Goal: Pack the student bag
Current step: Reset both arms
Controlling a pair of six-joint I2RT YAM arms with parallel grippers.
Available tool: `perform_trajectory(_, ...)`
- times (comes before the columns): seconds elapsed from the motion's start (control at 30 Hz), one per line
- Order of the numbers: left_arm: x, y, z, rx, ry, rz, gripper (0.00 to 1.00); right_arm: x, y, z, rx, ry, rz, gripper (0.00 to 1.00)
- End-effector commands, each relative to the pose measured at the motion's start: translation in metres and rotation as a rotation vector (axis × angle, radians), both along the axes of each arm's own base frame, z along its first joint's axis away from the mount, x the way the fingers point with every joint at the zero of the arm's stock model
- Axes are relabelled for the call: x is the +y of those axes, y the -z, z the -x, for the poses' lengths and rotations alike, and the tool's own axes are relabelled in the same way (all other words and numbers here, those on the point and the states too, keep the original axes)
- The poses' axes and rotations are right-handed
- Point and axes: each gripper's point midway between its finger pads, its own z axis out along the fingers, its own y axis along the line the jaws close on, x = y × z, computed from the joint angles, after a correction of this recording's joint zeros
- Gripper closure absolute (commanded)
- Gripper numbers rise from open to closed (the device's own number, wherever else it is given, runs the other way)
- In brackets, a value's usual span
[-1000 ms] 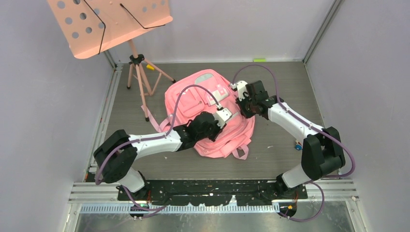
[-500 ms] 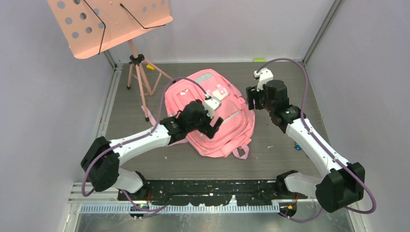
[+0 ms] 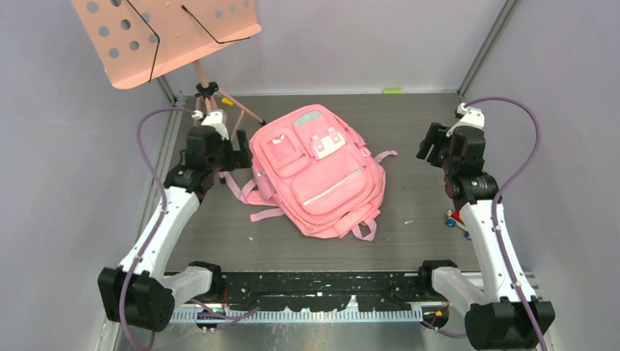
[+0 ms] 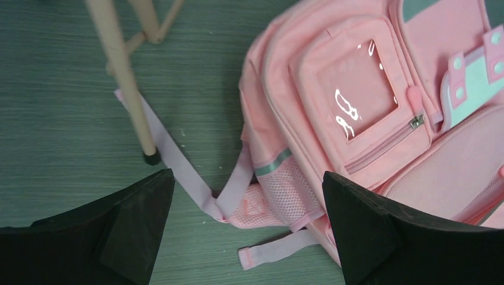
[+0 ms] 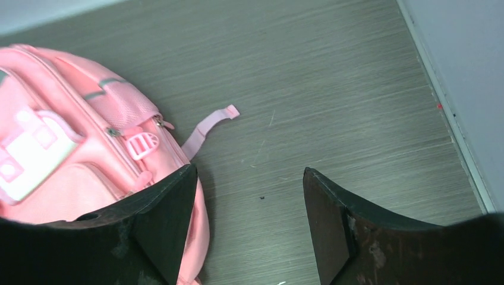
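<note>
The student bag (image 3: 316,174) is a large pink backpack lying flat mid-table, front pockets facing up and zipped. In the left wrist view I see its clear front pocket (image 4: 356,98), a mesh side pocket and loose straps (image 4: 178,166). My left gripper (image 3: 232,152) hovers off the bag's left edge, open, nothing between its fingers (image 4: 246,174). My right gripper (image 3: 430,143) hangs to the right of the bag, apart from it, open and empty (image 5: 249,168). A short strap end (image 5: 208,127) lies on the table near it.
A salmon-pink music stand (image 3: 168,36) on a tripod (image 3: 210,121) stands at the back left; one leg (image 4: 122,65) is close to my left gripper. A small blue and red object (image 3: 457,218) lies behind the right arm. Walls close in both sides.
Both arms have drawn back from over the bag, the left one to the left, the right one to the right. Both grippers have opened. The bag lies uncovered.
</note>
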Motion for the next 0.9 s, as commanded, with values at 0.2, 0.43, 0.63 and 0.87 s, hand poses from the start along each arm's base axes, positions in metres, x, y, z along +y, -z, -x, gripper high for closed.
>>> perform_trajectory(0.2, 0.067, -0.091, 0.041, -0.241, -0.174, -0.143, 0.00, -0.011, -0.057, 0.033, -0.308, 0.063, -0.010, 0.27)
perform_trajectory(0.43, 0.082, -0.105, 0.070, -0.424, -0.226, -0.135, 0.00, -0.013, -0.050, 0.048, -0.382, 0.076, -0.015, 0.27)
perform_trajectory(0.63, 0.087, -0.111, 0.074, -0.445, -0.249, -0.142, 0.00, -0.013, -0.051, 0.047, -0.384, 0.072, -0.013, 0.27)
perform_trajectory(0.87, 0.089, -0.107, 0.072, -0.421, -0.262, -0.149, 0.00, -0.014, -0.050, 0.047, -0.383, 0.076, -0.009, 0.27)
